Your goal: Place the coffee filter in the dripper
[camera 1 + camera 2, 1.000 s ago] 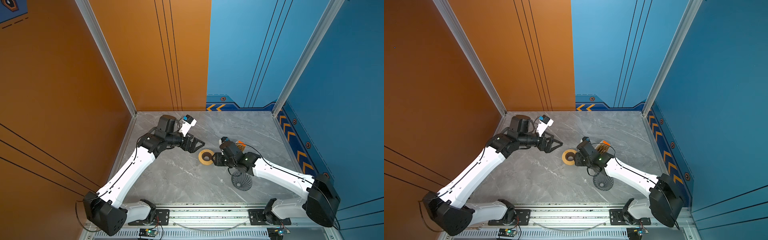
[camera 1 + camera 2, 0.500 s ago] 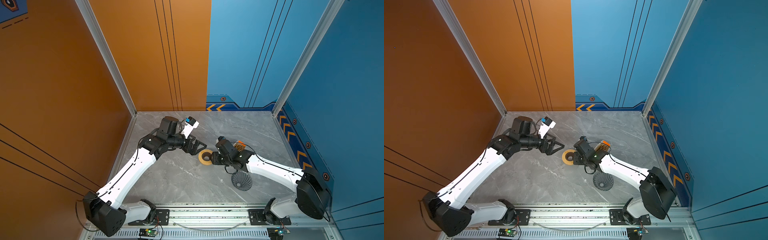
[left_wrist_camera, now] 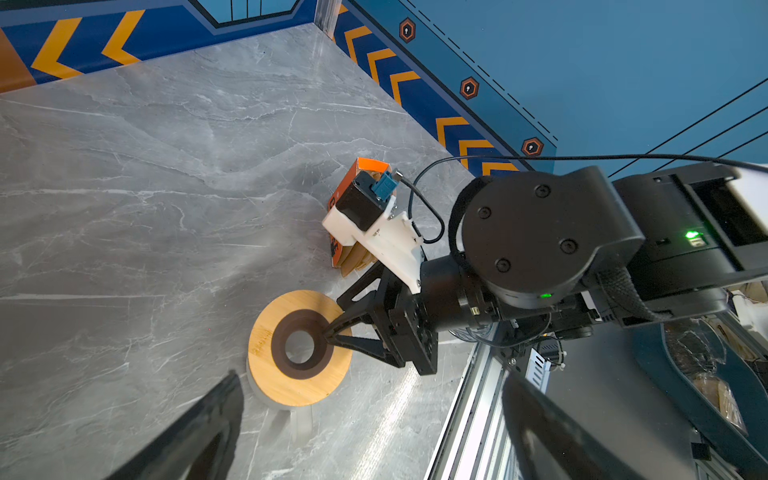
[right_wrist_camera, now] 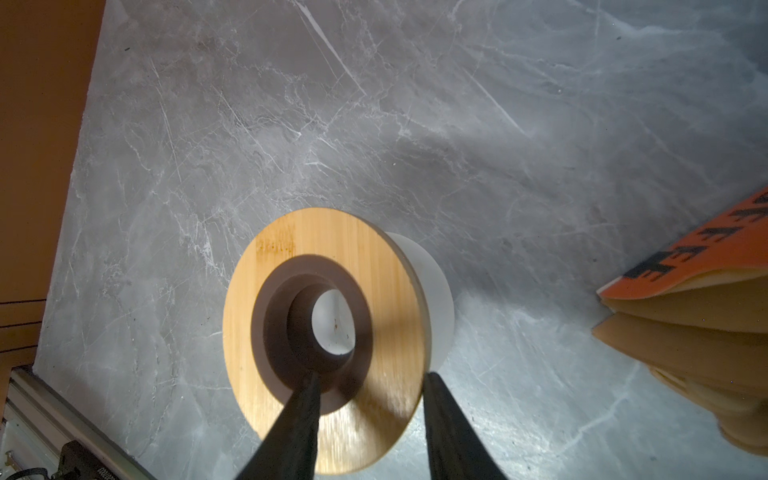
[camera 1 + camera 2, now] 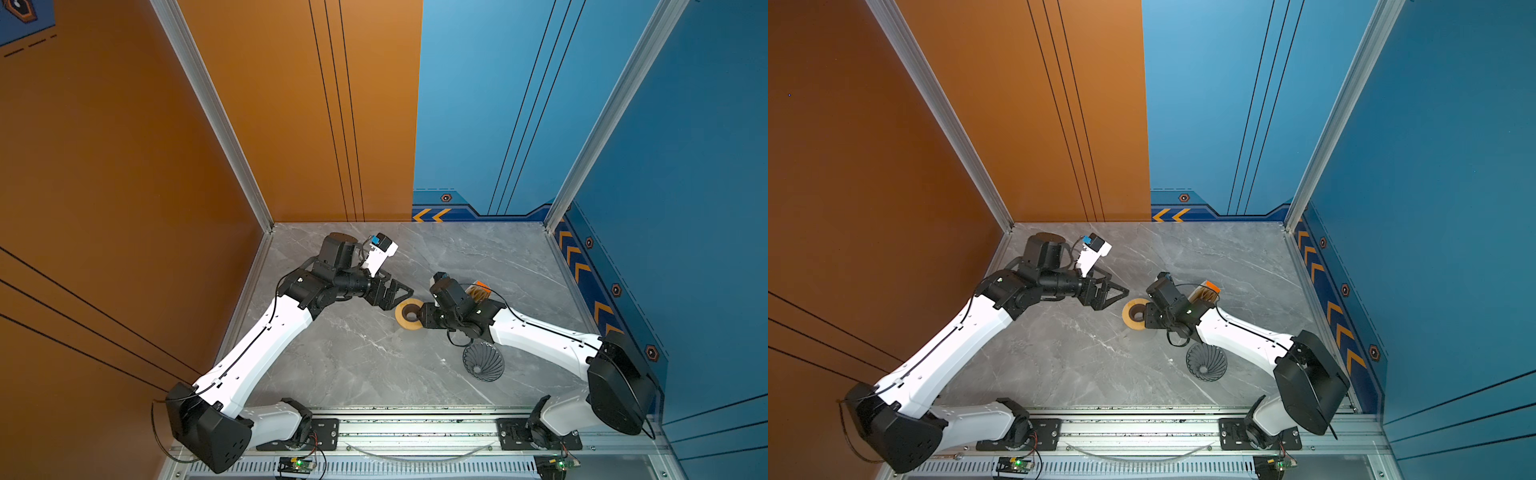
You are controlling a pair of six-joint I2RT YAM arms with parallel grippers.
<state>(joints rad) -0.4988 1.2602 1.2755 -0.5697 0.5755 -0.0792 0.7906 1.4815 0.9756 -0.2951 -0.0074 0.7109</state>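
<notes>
The dripper [image 5: 483, 363] [image 5: 1206, 363], a dark ribbed cone, rests on the table beside my right forearm. No single coffee filter is in view; a packet of brown filters [image 5: 478, 291] [image 4: 706, 299] with an orange corner lies behind my right wrist. My right gripper [image 4: 371, 374] [image 5: 419, 318] straddles the near side of a tan wooden ring [image 4: 316, 232] [image 5: 404, 322], one finger over its dark hole and the other at its outer rim, jaws apart. My left gripper [image 3: 370, 376] [image 5: 399, 297] hangs wide open just left of the ring, holding nothing.
The wooden ring sits on a white cup-like base [image 4: 436, 291]. The orange wall [image 5: 124, 208] bounds the left side and the blue wall [image 5: 685, 249] the right. An aluminium rail [image 5: 415, 428] with both arm bases runs along the table's front edge.
My right gripper has slid left onto the wooden ring and its jaws have narrowed. My left gripper has drifted slightly right toward the ring, still wide open.
</notes>
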